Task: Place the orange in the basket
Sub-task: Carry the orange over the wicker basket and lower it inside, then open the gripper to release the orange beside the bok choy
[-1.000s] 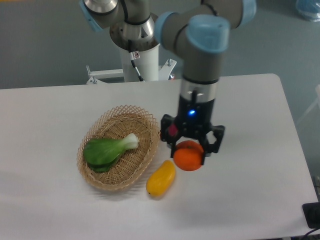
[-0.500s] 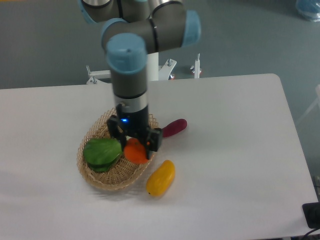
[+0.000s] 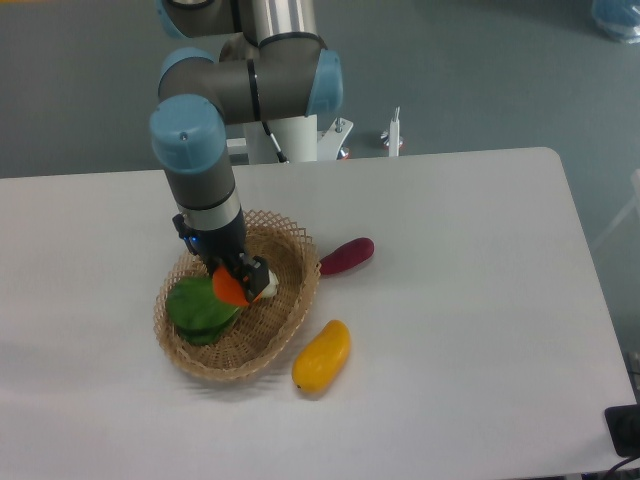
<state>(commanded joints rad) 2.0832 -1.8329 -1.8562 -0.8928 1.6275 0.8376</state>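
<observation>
The orange [image 3: 229, 288] shows as a bright orange patch just under my gripper [image 3: 236, 281], over the middle of the tan wicker basket [image 3: 290, 300]. The gripper fingers are shut on the orange, and much of the fruit is hidden by them. Whether the orange rests on the basket floor or hangs just above it is unclear. It sits right beside the green leafy vegetable [image 3: 199, 308] that lies in the basket's left half.
A yellow-orange mango-like fruit [image 3: 322, 356] lies on the white table just right of the basket's front rim. A dark red elongated vegetable [image 3: 347, 256] lies to the basket's right. The arm's base stands behind the basket.
The gripper carried the orange left from the table beside the yellow fruit to over the basket, now further left near the green vegetable. The red vegetable became visible.
</observation>
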